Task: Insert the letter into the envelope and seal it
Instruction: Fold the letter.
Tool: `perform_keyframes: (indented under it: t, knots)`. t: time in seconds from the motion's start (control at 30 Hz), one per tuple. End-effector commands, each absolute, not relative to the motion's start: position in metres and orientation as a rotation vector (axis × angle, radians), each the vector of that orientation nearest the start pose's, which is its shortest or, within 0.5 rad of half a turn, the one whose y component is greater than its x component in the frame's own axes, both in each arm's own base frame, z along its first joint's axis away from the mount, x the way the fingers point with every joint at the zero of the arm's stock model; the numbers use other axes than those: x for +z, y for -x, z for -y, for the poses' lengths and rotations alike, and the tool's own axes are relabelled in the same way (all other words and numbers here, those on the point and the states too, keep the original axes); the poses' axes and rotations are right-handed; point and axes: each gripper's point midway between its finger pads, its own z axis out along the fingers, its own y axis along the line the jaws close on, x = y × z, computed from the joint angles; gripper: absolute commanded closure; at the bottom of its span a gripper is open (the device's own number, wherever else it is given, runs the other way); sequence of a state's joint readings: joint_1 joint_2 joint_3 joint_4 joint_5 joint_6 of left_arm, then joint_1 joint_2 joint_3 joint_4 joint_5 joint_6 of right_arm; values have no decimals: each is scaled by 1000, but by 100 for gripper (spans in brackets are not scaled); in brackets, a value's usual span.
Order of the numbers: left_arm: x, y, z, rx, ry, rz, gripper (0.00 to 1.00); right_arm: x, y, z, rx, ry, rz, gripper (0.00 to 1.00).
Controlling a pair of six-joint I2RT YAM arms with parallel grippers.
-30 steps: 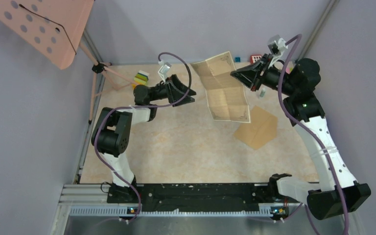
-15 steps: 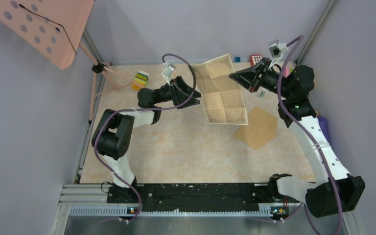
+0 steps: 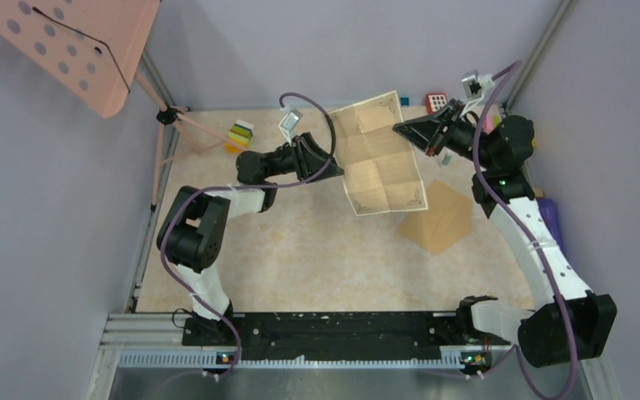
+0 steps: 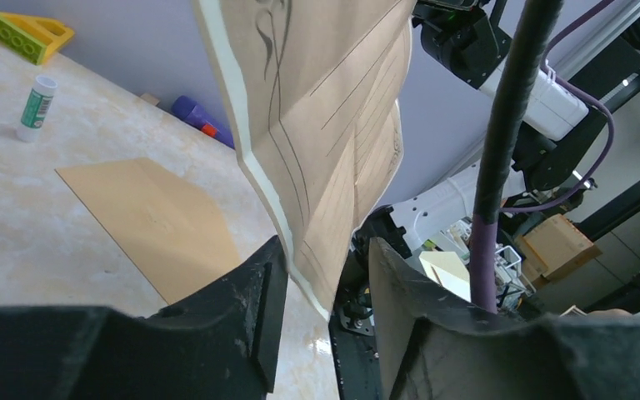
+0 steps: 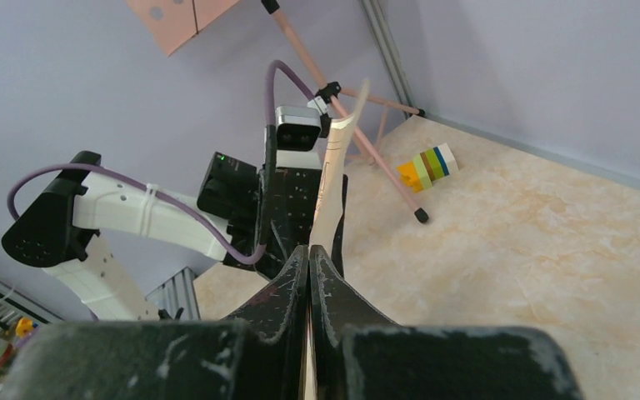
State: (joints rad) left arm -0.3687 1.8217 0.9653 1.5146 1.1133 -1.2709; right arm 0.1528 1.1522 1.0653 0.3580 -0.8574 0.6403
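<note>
Overhead, the letter [image 3: 381, 158] hangs unfolded above the far middle of the counter [image 3: 300, 250]. Its lower right corner screens a bit of one edge of the envelope [image 3: 438, 218], which lies flat, right of centre. The right pincer [image 3: 402, 129] is clamped on the sheet's upper right edge. The left pincer [image 3: 336, 161] stands agape, one finger either side of the sheet's left edge. A pink perforated music stand [image 3: 75, 50] fills the far left, with stacked coloured bricks [image 3: 240, 133] by its foot. A glue stick [image 4: 37, 103] stands near the envelope. From the right wrist the sheet shows edge-on only; the envelope's flap cannot be made out.
</note>
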Motion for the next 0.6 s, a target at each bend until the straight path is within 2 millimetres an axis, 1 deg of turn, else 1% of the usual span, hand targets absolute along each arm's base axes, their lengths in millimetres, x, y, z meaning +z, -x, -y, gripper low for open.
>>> perform_keyframes:
  t: [0.0, 0.03, 0.2, 0.23, 0.27, 0.4, 0.43, 0.47, 0.5, 0.57]
  knots:
    - [314, -287, 299, -1816, -763, -1265, 71, 415, -311, -193, 1180, 439, -1395, 100]
    - [314, -287, 299, -1818, -762, -1268, 75, 413, -312, -193, 1180, 436, -1400, 100]
    - [315, -287, 299, -1826, -755, -1271, 76, 408, -314, -193, 1180, 440, -1409, 100]
    - [316, -287, 299, -1827, -754, -1271, 77, 408, -314, -193, 1180, 446, -1409, 100]
    - [317, -286, 299, -1827, -757, -1269, 80, 407, -314, -194, 1183, 452, -1412, 100]
    - [318, -284, 299, -1818, -774, -1267, 100, 403, -314, -193, 1167, 479, -1422, 100]
    - [318, -283, 299, -1812, -783, -1275, 100, 402, -314, -193, 1162, 488, -1423, 94]
    - [318, -283, 299, -1799, -795, -1276, 100, 401, -313, -193, 1159, 499, -1424, 83]
    - [318, -284, 298, -1788, -804, -1280, 100, 399, -313, -193, 1158, 509, -1430, 70]
    - [317, -282, 297, -1773, -829, -1285, 100, 394, -310, -195, 1161, 545, -1435, 50]
